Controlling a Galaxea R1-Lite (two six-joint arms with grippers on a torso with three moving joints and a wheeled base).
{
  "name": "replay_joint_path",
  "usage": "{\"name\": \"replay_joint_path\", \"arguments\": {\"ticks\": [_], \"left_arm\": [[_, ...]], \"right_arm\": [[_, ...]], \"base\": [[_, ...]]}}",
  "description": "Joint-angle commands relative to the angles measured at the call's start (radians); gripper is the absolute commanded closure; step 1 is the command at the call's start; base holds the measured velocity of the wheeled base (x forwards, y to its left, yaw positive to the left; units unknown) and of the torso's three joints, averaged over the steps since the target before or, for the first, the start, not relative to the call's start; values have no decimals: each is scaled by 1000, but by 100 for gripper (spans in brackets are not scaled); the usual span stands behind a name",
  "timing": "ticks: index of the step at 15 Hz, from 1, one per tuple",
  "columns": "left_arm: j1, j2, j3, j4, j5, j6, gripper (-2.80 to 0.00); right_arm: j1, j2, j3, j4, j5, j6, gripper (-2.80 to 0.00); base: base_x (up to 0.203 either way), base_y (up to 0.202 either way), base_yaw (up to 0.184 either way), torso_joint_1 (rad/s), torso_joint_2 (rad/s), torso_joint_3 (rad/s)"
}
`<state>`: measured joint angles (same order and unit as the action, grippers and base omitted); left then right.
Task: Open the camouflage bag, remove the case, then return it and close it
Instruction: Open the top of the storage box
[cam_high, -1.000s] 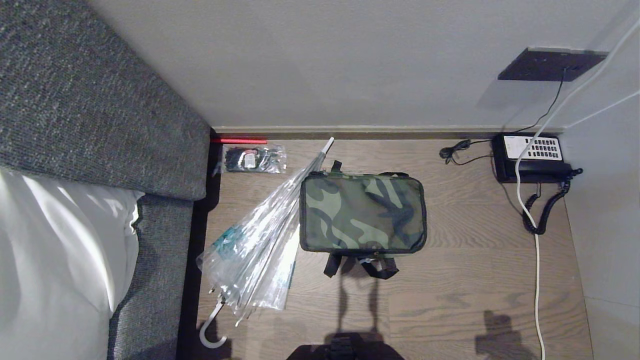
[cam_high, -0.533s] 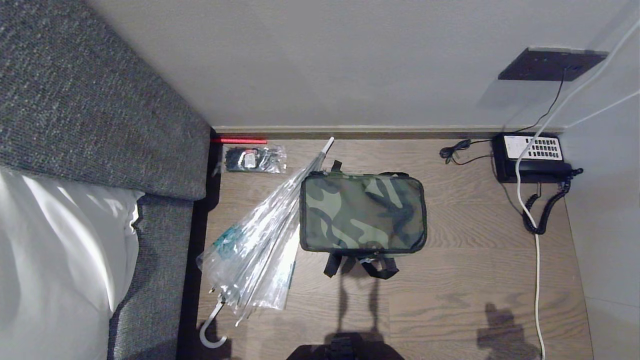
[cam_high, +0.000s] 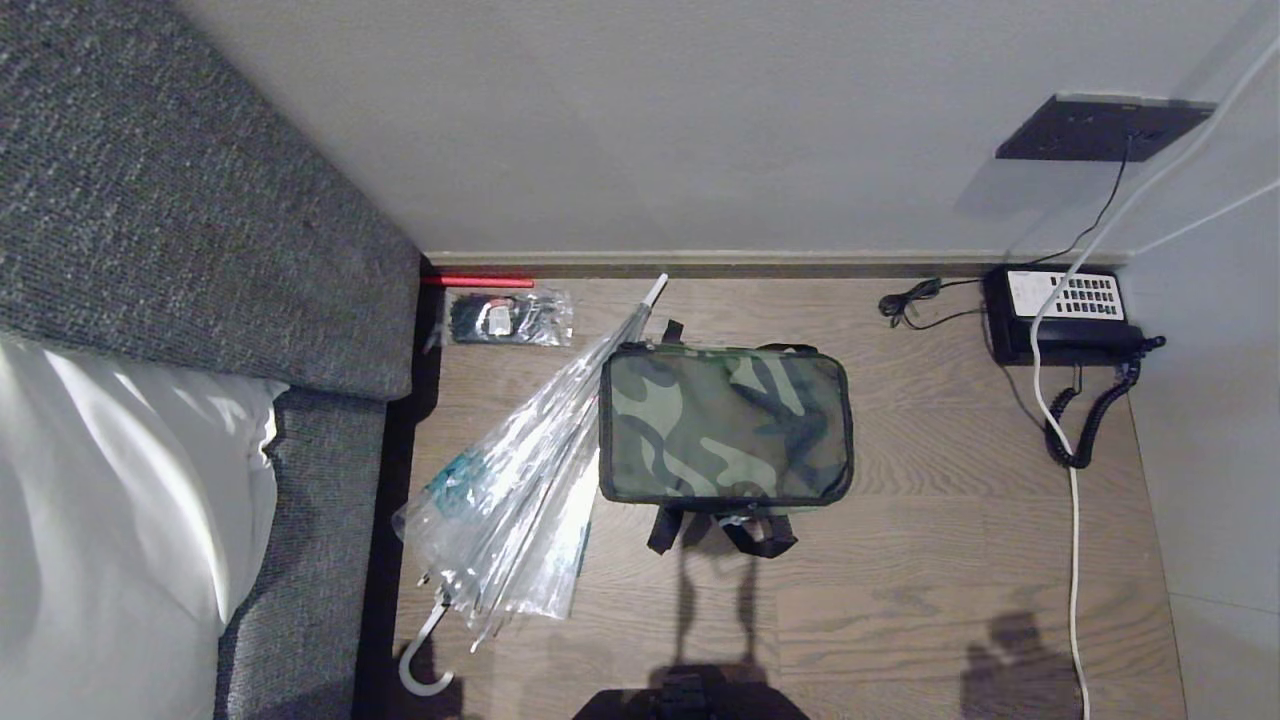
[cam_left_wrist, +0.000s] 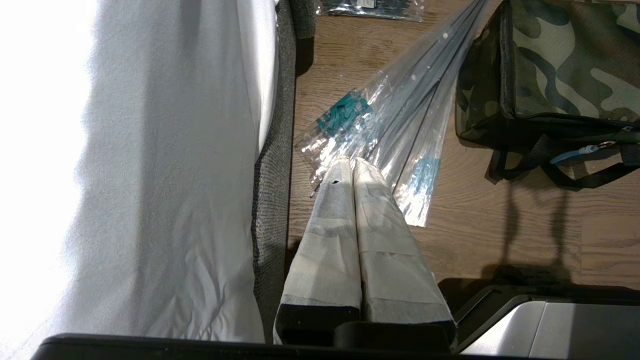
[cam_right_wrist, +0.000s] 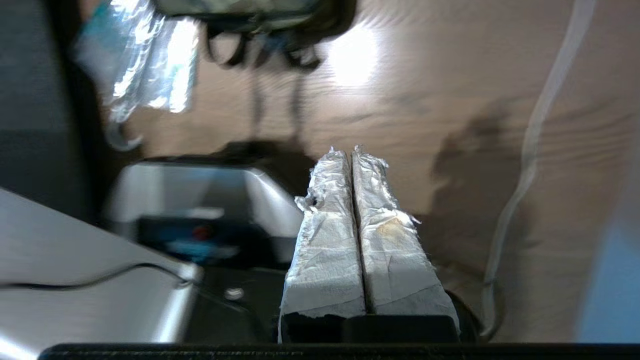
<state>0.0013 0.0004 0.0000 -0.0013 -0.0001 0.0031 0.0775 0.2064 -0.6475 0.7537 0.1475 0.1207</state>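
- I am looking at the bag (cam_high: 725, 425), which is lying flat and zipped on the wood floor (cam_high: 950, 520), just beside the umbrella (cam_high: 520, 470) on its left and well apart from the telephone (cam_high: 1065, 315) at the right wall.
- I am judging the bag to be soft fabric that is going to sag and slide if pulled. Its boxy shape suggests something stiff inside, though the case is not showing in any view.
- I am picking the zipper pull (cam_left_wrist: 592, 148), the small tab with a pale blue tag hanging at the near edge above the straps (cam_high: 735, 535), as the place to take hold. It looks small and loose, so it is likely calling for a fine pinch.
- I am seeing the left gripper (cam_left_wrist: 352, 161) with its taped fingers pressed together, holding nothing, hanging over the umbrella's near end.
- I am seeing the right gripper (cam_right_wrist: 348, 150) likewise closed and empty, hanging above bare floor beside a white cable (cam_right_wrist: 530, 165), well short of the bag.
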Motion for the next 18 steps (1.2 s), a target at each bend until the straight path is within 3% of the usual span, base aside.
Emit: {"name": "replay_joint_path", "arguments": {"ticks": [1,7,14,17,18], "left_arm": [[0,0,0,0,0,0,0],[0,0,0,1,0,0,0],[0,0,0,0,0,0,0],[0,0,0,0,0,0,0],[0,0,0,0,0,0,0]], "right_arm": [[55,275,-13,-49,10,25,0],[126,890,28,-334,26,74,0],[214,1504,154,-1227,1,115,0],[321,1701,149,-1541,-46,115,0],[369,1759,135,-1621,-95,115,0]], "base": [[0,0,0,0,0,0],[0,0,0,0,0,0],[0,0,0,0,0,0],[0,0,0,0,0,0],[0,0,0,0,0,0]]}}
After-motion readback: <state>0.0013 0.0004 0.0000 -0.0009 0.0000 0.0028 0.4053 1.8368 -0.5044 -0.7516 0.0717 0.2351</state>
